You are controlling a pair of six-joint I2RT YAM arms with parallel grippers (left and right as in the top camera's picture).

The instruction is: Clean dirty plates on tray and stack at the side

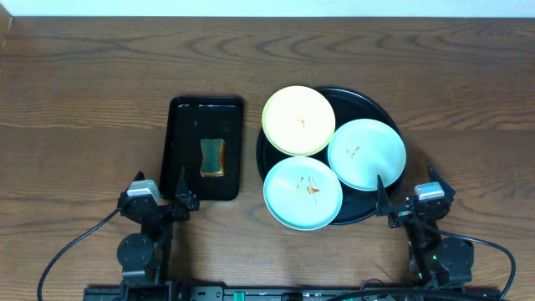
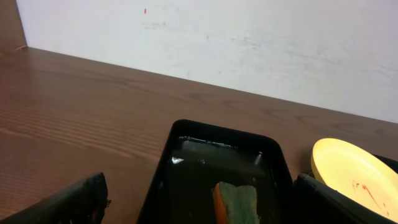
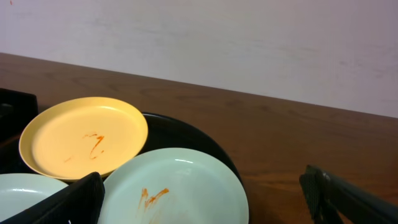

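Observation:
Three plates lie on the round black tray (image 1: 372, 104): a pale yellow plate (image 1: 298, 120) at the back left, a blue-mint plate (image 1: 366, 154) at the right and a second blue-mint plate (image 1: 303, 192) at the front. All carry orange smears. My left gripper (image 1: 180, 191) is open and empty at the near end of the rectangular tray. My right gripper (image 1: 394, 205) is open and empty just in front of the round tray. In the right wrist view the yellow plate (image 3: 84, 137) and the right mint plate (image 3: 177, 193) show between my fingers (image 3: 205, 205).
A smaller rectangular black tray (image 1: 185, 125) left of the round tray holds a green and orange sponge (image 1: 213, 156), which also shows in the left wrist view (image 2: 237, 202). Brown wooden table (image 1: 84, 100) all round. A white wall stands behind.

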